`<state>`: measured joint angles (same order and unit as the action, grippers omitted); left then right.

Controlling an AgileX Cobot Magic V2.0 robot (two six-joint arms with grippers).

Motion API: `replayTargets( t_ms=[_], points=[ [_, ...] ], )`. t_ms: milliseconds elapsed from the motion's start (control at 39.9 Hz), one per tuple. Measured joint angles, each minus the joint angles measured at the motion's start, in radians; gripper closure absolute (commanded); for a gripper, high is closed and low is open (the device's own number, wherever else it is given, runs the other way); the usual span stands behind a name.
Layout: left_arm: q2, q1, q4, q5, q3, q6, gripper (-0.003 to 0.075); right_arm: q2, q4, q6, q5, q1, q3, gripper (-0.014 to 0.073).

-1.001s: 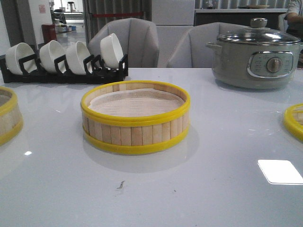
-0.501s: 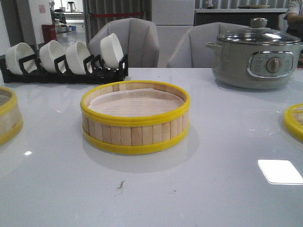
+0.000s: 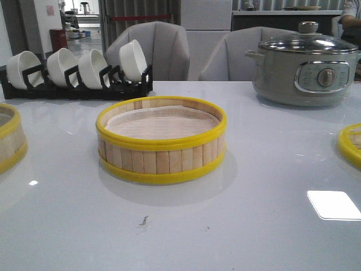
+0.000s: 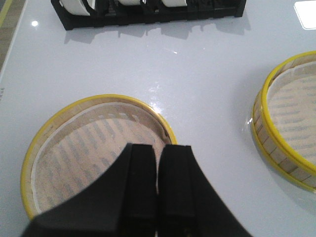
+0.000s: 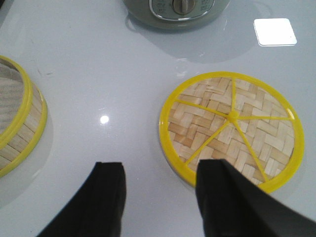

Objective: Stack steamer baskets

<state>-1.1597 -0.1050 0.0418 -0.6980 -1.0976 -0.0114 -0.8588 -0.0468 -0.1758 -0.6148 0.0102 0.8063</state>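
Fingers first: my left gripper [image 4: 158,197] has its black pads pressed together with nothing between them, and it hangs over the near rim of the round slat-walled steamer basket with yellow plastic rims and a paper-lined floor [image 4: 96,158] at the left edge of the table; that basket sits directly under and just ahead of my left fingertips. My right gripper [image 5: 160,197] is spread wide and empty, one black finger on bare table, the other overlapping the near rim of the flat woven-bamboo lid with yellow rim and spokes [image 5: 229,131], which lies at the right edge of the table. Between both arms, further forward on the glossy white table [image 3: 271,226], stands the second pale wood-slat steamer basket with yellow rims [image 3: 161,148], upright, lined, unstacked, well apart from the other two pieces. In my judgement it is the base, and nothing is stacked on it yet. Relation that governs the next move: the left basket lies beneath my left hand, so that arm is nearer; being round it has no long axis, so a grasp would go across the wall at the rim, and my left fingers must part first. Beyond, at the far edge: black rack holding white ceramic bowls [image 3: 73,70] to the left, grey electric pot with glass lid [image 3: 304,68] to the right.
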Motion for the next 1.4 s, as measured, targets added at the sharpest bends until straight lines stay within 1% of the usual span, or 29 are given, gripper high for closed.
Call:
replayTargets(
  t_ms=[50, 125, 200, 250, 476, 676, 826, 1001, 1077, 1127, 1177, 1252, 1302, 1327, 1402],
  points=[
    [-0.013, 0.0, -0.002, -0.002, 0.0, 0.0, 0.0525, 0.0, 0.0, 0.0, -0.005, 0.0, 0.0, 0.0169],
    [-0.036, 0.0, -0.004, -0.002, 0.0, 0.0, 0.0377, 0.0, -0.001, 0.0, -0.005, 0.0, 0.0, 0.0169],
    [-0.066, 0.0, -0.005, 0.002, 0.0, 0.0, 0.0265, 0.0, -0.001, 0.002, -0.005, 0.0, 0.0, 0.0169],
    [-0.091, 0.0, -0.006, 0.01, 0.0, 0.0, 0.0221, 0.0, -0.001, 0.001, -0.005, 0.0, 0.0, 0.0169],
    [-0.24, 0.0, -0.024, 0.037, 0.0, 0.0, 0.0213, 0.0, -0.001, 0.004, -0.005, 0.0, 0.0, 0.0169],
    [-0.387, 0.0, -0.042, 0.105, 0.0, 0.0, 0.0213, 0.0, -0.001, 0.004, -0.005, 0.0, 0.0, 0.0169],
    [-0.481, 0.0, -0.084, 0.163, 0.0, 0.002, 0.0213, 0.0, -0.001, 0.004, -0.007, 0.0, 0.0, 0.0169],
    [-0.571, 0.0, -0.106, 0.195, -0.002, 0.004, 0.0214, 0.0, -0.001, 0.004, -0.007, 0.0, 0.0, 0.0169],
    [-0.605, 0.0, -0.121, 0.199, -0.002, 0.004, 0.0236, 0.0, -0.001, 0.006, -0.007, 0.0, 0.0, 0.0169],
    [-0.621, 0.0, -0.131, 0.201, -0.002, 0.004, 0.0272, 0.0, -0.001, 0.006, -0.007, 0.0, 0.0, 0.0169],
    [-0.629, 0.0, -0.143, 0.203, -0.002, 0.006, 0.0327, 0.0, -0.001, 0.006, -0.007, 0.0, 0.0, 0.0169],
    [-0.631, 0.0, -0.158, 0.207, -0.002, 0.006, 0.0454, 0.0, -0.001, 0.006, -0.007, 0.0, 0.0, 0.0169],
    [-0.631, 0.0, -0.164, 0.21, -0.002, 0.011, 0.0593, 0.0, -0.001, 0.006, -0.007, 0.0, 0.0, 0.0169],
    [-0.631, 0.0, -0.166, 0.21, -0.004, 0.006, 0.0647, 0.0, -0.001, 0.006, -0.007, 0.0, 0.0, 0.0169],
    [-0.631, 0.0, -0.168, 0.21, -0.007, 0.011, 0.0615, 0.0, -0.001, 0.006, -0.007, 0.0, 0.0, 0.0169]
  ],
)
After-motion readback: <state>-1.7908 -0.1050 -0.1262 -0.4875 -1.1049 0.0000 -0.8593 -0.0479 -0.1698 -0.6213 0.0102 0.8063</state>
